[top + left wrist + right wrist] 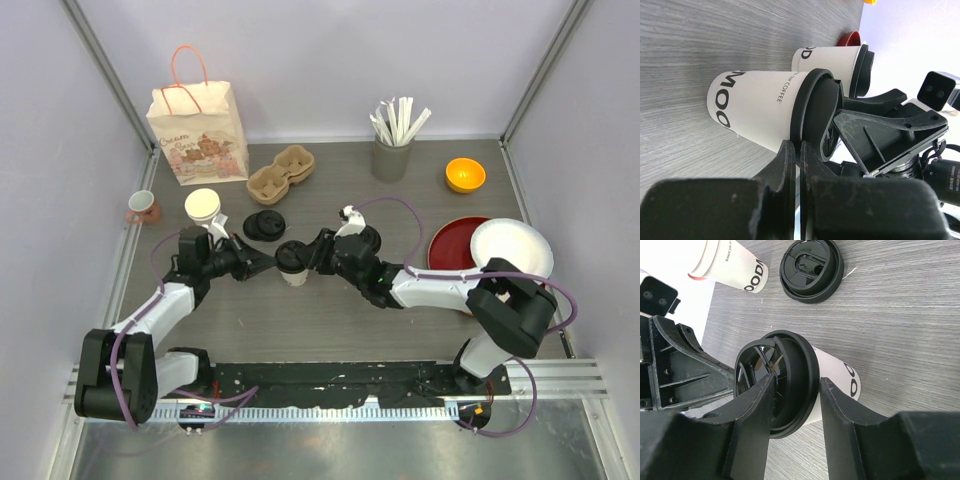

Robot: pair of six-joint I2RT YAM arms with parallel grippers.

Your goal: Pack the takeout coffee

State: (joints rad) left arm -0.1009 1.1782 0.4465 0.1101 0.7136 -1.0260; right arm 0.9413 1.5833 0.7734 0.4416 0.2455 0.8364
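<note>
The takeout coffee (293,276) stands upright near the middle of the table (400,325), between the two grippers. Its long axis is vertical: narrow base on the wood-grain surface, wide mouth up. The body is a tapered cream-white paper cup with black lettering, including the word COFFEE, and is capped by a round black lid (790,385) with a raised rim. The left gripper (797,162) has its fingers pressed together at the lid's edge; a pinch on the rim cannot be confirmed. The right gripper (796,387) has its fingers apart, straddling the lid rim.
</note>
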